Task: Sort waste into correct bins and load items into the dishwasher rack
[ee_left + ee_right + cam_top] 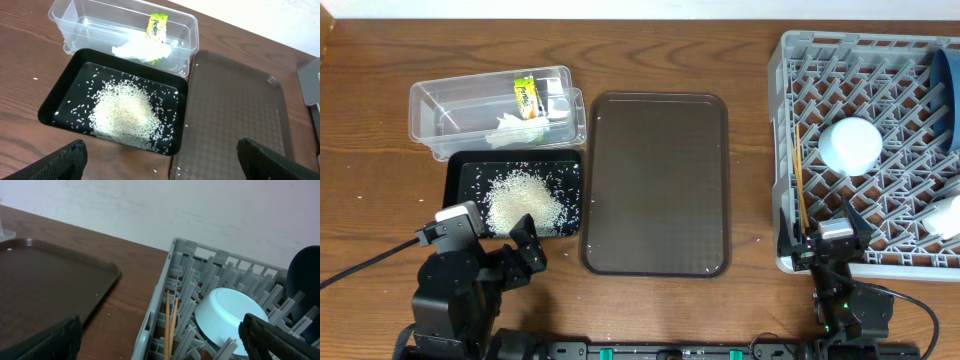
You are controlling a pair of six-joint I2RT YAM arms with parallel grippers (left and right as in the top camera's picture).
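- Your left fingers (67,160) stand wide apart, holding nothing, over the table (380,130) just short of the black tray (60,100), which holds rice (125,112).
- Behind it, the clear tub (185,30) holds the wrapper (158,27) and tissue (140,50).
- Your right fingers (55,340) are likewise apart, by the rack (785,150), which holds the chopsticks (800,175) and both bowls.
- The brown serving tray (660,180) lies between.

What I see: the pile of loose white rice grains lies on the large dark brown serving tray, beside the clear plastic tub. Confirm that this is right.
Wrong in one respect. The loose white rice grains lie in the shallow black rectangular tray, not on the large dark brown serving tray. They are beside the clear plastic rectangular tub, as the left wrist view shows.
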